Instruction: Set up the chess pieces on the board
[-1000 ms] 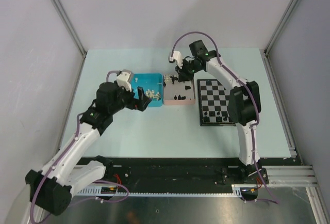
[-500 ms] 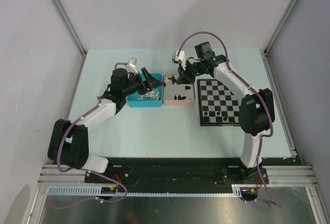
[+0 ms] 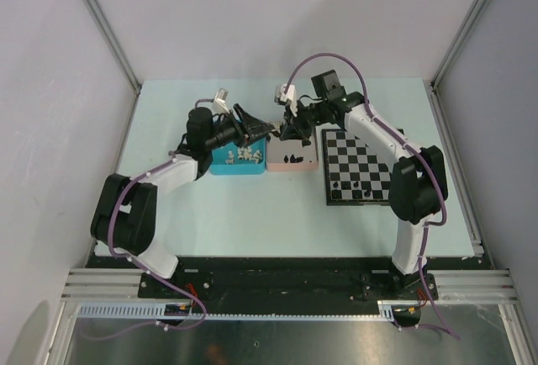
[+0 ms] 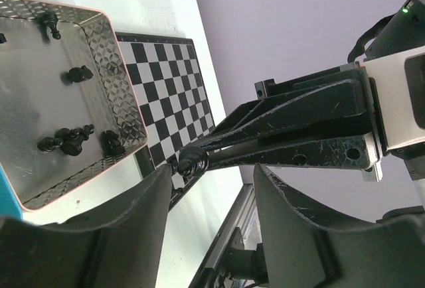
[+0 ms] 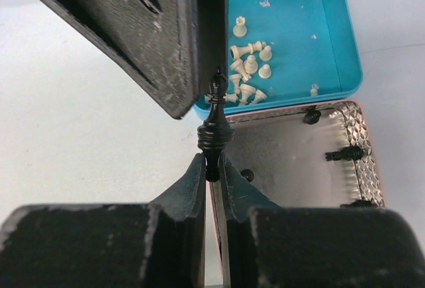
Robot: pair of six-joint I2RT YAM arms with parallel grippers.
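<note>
1. While both arms stretch in over the trays, the right gripper (image 5: 211, 168) clamps tight on a black chess piece (image 5: 214, 125), its base buried between the fingertips.
2. Left gripper (image 4: 211, 178) stands part-open, fingers flanking that piece; I cannot tell if they touch it.
3. Piece hangs over the pink tray (image 5: 292, 168) rim, beside the blue tray (image 5: 319, 42), with the board (image 4: 169, 75) just past the pink one.

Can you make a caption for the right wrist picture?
Right fingers pinch a black chess piece beside the left fingers.

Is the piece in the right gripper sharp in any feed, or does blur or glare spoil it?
Right wrist: the black piece is crisp, the right gripper's near fingers soft. Left wrist: the left gripper's fingers blur in front, the pink tray shows mild sheen. Top: even light, piece tiny.
</note>
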